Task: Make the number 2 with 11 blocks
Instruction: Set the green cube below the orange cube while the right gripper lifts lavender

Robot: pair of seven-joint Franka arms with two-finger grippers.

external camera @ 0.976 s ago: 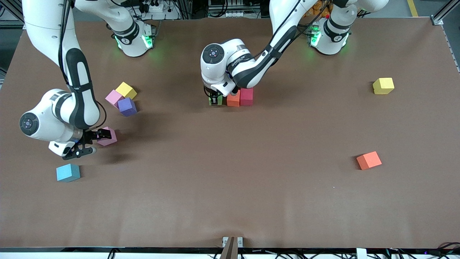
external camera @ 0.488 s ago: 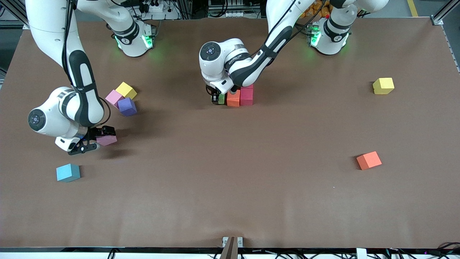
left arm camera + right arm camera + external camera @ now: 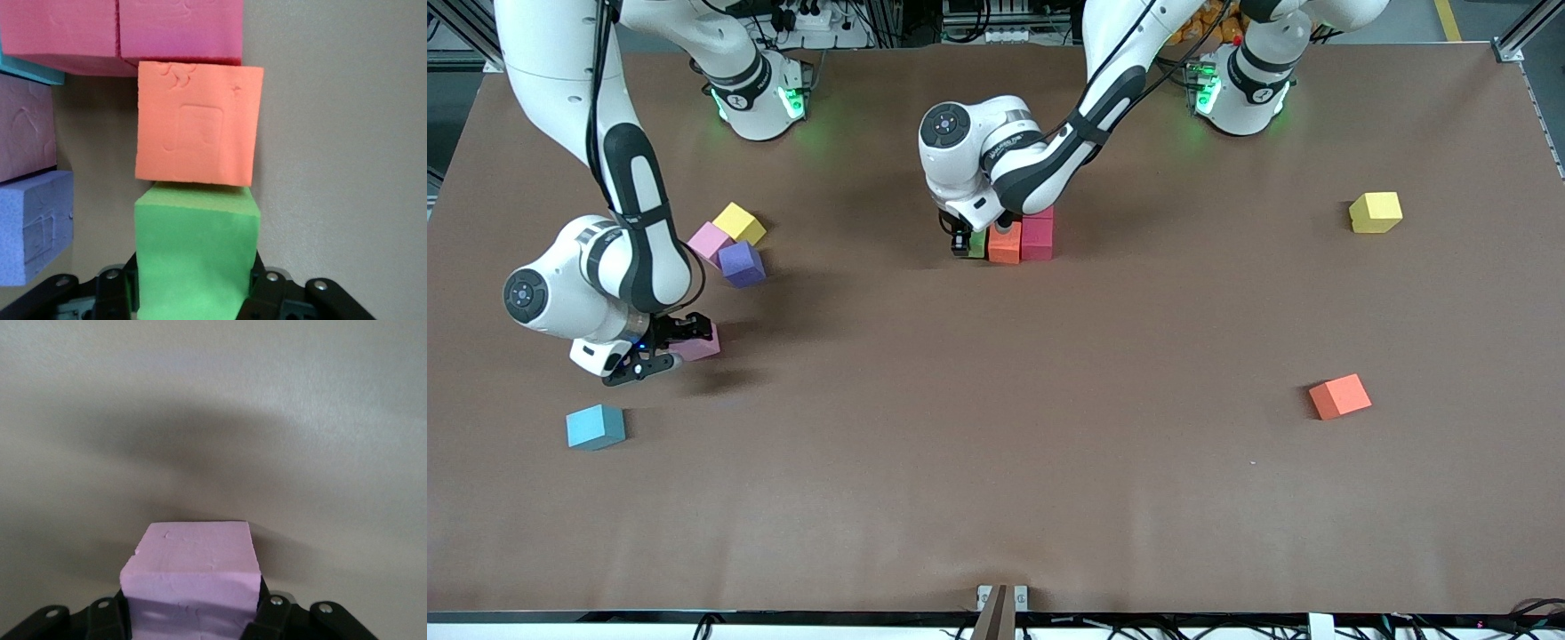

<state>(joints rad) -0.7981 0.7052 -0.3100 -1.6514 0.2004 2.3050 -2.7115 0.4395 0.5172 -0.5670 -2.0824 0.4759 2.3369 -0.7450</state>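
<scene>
1. Nearest my front camera, a light blue cube (image 3: 595,426) sits alone on the matte brown table (image 3: 996,498) toward the right arm's end; an orange cube (image 3: 1339,396) lies loose toward the left arm's end.
2. Farther in, the right gripper (image 3: 660,348) is down at the table with its fingers against the sides of a pink cube (image 3: 699,345). The right wrist view shows that pink cube (image 3: 192,573) between the black fingers, its foam top faintly creased; I read this as a grip.
3. Farther still sit three loose cubes together: a purple cube (image 3: 742,263), another pink one (image 3: 710,241) and a yellow cube (image 3: 739,222).
4. Mid-table, the left gripper (image 3: 966,242) is clamped on a green cube (image 3: 977,243) set against an orange block (image 3: 1005,244), with a red block (image 3: 1037,236) beside that; this row is the start of the number 2.
5. The left wrist view adds what the front hides: the green cube (image 3: 196,257) with a smooth, plain face touching the embossed orange block (image 3: 197,124), and more foam blocks under the arm, which I cannot count surely.
6. A second yellow cube (image 3: 1375,212) rests well apart toward the left arm's end.
</scene>
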